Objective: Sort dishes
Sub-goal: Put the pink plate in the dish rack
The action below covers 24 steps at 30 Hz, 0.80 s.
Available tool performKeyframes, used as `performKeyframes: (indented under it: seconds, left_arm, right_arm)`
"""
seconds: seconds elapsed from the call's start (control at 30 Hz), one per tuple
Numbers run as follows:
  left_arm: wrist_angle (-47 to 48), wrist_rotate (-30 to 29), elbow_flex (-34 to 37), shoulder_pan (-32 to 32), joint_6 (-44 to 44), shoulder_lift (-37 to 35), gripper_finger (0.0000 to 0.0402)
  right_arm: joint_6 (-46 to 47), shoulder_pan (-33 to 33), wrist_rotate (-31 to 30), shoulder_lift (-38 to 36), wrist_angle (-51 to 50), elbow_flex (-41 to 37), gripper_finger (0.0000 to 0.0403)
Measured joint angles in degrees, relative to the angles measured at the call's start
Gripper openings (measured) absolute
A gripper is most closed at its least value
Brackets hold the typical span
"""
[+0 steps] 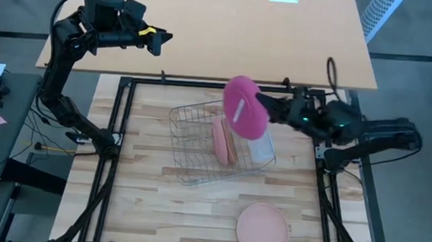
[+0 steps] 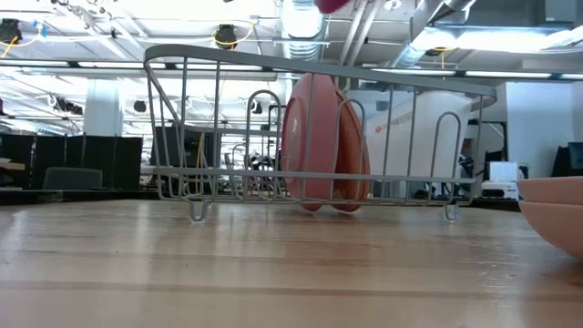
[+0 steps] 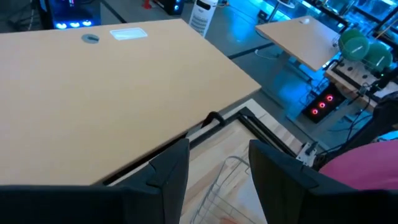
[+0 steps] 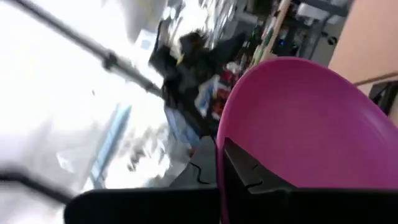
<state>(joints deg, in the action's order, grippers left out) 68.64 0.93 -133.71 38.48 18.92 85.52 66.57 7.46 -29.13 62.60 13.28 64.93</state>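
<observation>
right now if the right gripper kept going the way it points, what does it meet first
The right gripper, shut on the magenta plate, points left across the wire rack. It hangs above the rack, so its way looks free, though height is hard to judge.

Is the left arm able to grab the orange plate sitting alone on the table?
Probably not easily: the left gripper is empty over the far desk, while the orange plate lies at the near right edge. Nothing blocks it.

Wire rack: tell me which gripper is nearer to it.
Right. The right gripper holds the magenta plate high above the wire rack; the left gripper waits far off over the tan tabletop.
</observation>
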Motion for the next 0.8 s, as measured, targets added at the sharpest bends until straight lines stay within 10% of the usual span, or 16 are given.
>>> performKeyframes:
  seconds: [0.5, 0.8]
  left_arm:
    - [2.35, 0.17, 0.00, 0.00, -6.06, 0.00, 0.0162]
    - [3.10, 0.24, 0.00, 0.00, -8.54, 0.00, 0.0162]
  right_arm:
    - [3.49, 4.16, -16.16, 18.33, 12.20, 7.85, 0.0000]
    - [9.28, 5.33, -16.46, 25.01, -5.21, 17.19, 0.0000]
